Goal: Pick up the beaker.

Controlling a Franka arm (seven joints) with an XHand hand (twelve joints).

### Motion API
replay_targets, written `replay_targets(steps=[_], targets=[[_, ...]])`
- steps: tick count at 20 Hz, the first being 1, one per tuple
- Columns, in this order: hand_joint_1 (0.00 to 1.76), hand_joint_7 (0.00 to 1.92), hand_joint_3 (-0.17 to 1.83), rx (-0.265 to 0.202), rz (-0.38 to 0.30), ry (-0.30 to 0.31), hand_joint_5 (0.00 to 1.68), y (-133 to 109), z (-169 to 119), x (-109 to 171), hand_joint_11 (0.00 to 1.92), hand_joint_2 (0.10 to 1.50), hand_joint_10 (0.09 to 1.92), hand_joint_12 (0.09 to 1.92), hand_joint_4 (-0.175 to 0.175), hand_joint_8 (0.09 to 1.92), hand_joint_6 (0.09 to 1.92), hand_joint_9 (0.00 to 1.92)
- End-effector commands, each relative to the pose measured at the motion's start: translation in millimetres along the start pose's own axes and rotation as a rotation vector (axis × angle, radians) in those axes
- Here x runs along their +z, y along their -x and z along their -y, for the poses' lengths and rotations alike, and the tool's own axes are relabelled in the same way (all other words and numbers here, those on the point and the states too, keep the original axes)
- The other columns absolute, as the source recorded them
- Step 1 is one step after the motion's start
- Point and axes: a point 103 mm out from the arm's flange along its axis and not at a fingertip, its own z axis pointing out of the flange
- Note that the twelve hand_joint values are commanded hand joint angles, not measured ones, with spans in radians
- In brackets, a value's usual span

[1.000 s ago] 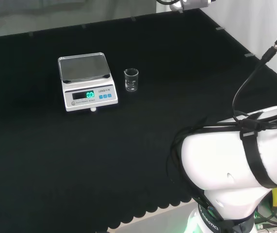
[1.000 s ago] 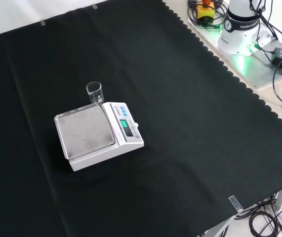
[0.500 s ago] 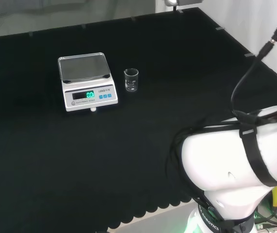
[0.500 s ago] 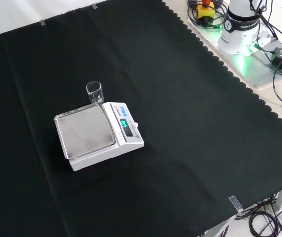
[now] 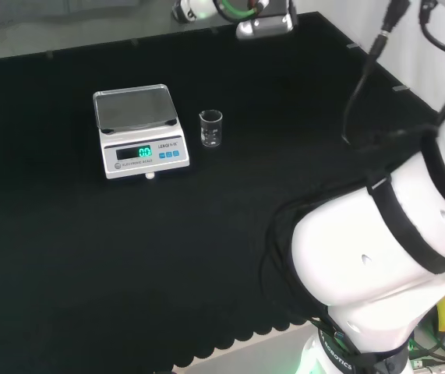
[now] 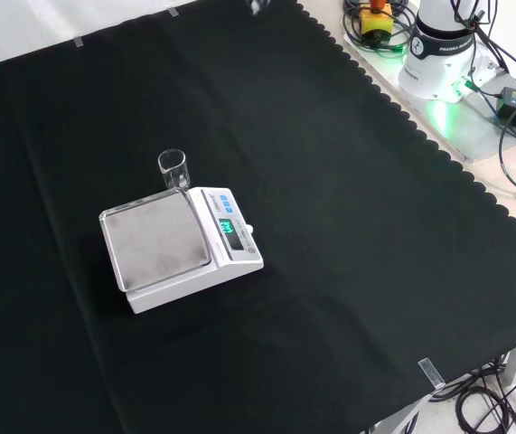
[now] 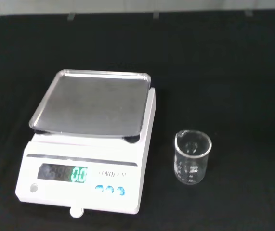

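— Beaker (image 5: 211, 128) first: where does it stand?

— Upright on the black cloth (image 5: 230, 234), just beside the white scale (image 5: 138, 132), with a narrow strip of cloth between them. In the head view it is to the right of the scale, about level with the scale's metal pan. In the front view it stands just beyond the scale's far corner.

— What does the wrist view show of it?

— Clear glass with a pouring lip and white marks printed on the wall. It looks empty. Nothing touches it.

— And the hand? Released, clenched, or grasping something?

— I cannot tell. A grey and white part of the arm's end (image 5: 265, 22) hangs at the head view's top edge, above the far side of the cloth and well apart from the beaker, but it does not reveal the hand's state.

— What about the scale?

— It sits flat on the cloth, with a square silver pan (image 7: 91, 101) on top. Its display (image 7: 62, 173) is lit green, and blue buttons sit beside the display.

— Anything else nearby?

— The arm's big white link (image 5: 378, 249), banded with black straps, stands at the head view's right, with black cables running up from it.
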Motion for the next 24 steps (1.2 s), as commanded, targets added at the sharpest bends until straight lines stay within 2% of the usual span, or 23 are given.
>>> replay_targets(steps=[1,3,7,9,12,14,16,18,24], targets=[[0.4,0.1,-0.06,-0.009,-0.035,-0.011,0.28,-6.0,-46.3,38.4,0.33,1.01,0.92,1.44,-0.109,0.81,0.09,0.16],[0.41,0.09,-0.06,-0.003,-0.045,-0.029,0.28,-5.3,-51.5,50.9,0.32,1.01,0.92,1.44,-0.109,0.81,0.09,0.16],[0.42,0.05,-0.07,0.016,-0.018,-0.073,0.29,-3.5,-62.6,75.0,0.27,1.01,0.91,1.46,-0.109,0.81,0.09,0.1],[0.42,0.02,-0.07,0.024,-0.006,-0.096,0.3,-2.7,-68.4,86.3,0.16,1.01,0.83,1.48,-0.11,0.66,0.09,0.03],[0.42,0.0,-0.07,0.03,-0.003,-0.125,0.28,-1.7,-76.0,101.7,0.03,1.0,0.58,1.51,-0.109,0.3,0.09,0.0],[0.43,0.0,-0.07,0.035,0.026,-0.126,0.23,-1.7,-79.3,108.9,0.01,1.0,0.4,1.49,-0.108,0.09,0.09,0.0],[0.44,0.0,-0.08,0.041,0.024,-0.152,0.2,0.4,-83.6,117.1,0.0,0.99,0.29,1.48,-0.108,0.09,0.09,0.0],[0.45,0.0,-0.08,0.047,0.025,-0.173,0.19,2.5,-88.0,126.3,0.0,0.99,0.26,1.47,-0.108,0.09,0.09,0.0],[0.46,0.0,-0.08,0.06,0.022,-0.203,0.18,11.6,-103.9,149.8,0.0,0.98,0.29,1.46,-0.108,0.09,0.09,0.0]])
